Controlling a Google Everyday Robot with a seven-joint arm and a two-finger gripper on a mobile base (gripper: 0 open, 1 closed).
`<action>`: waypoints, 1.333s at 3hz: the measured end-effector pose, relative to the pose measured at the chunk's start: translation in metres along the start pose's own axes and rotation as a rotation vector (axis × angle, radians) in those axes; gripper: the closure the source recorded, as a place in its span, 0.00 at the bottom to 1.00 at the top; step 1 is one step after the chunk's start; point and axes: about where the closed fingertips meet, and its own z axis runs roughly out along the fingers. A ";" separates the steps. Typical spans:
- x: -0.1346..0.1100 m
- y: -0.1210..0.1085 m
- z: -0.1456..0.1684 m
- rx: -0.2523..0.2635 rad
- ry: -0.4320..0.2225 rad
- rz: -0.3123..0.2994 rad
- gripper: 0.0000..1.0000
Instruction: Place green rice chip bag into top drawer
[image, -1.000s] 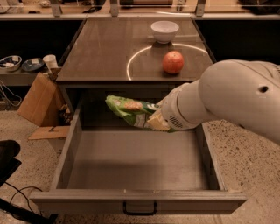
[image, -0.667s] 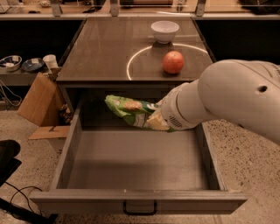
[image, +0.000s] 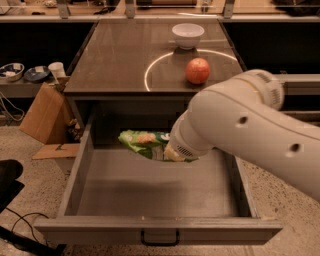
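The green rice chip bag (image: 142, 141) hangs tilted in the air over the back half of the open top drawer (image: 150, 192), above its bare bottom. My gripper (image: 168, 153) is at the bag's right end, mostly hidden behind my white wrist, and is shut on the bag. My white arm (image: 240, 130) reaches in from the right over the drawer's right wall. The drawer's dark handle (image: 160, 239) shows on the front panel at the bottom.
A red apple (image: 198, 70) and a white bowl (image: 188, 35) sit on the cabinet top (image: 115, 60) behind the drawer. A cardboard box (image: 42, 112) leans on the floor at the left, below a shelf with small dishes (image: 22, 74).
The bag and my gripper have moved down and slightly left, deeper over the drawer. My arm's elbow has swung lower on the right. Apple and bowl have not moved.
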 end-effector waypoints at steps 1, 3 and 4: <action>0.013 0.008 0.043 -0.016 0.155 -0.042 1.00; 0.013 -0.007 0.051 0.052 0.215 -0.120 0.66; 0.013 -0.007 0.051 0.052 0.215 -0.120 0.35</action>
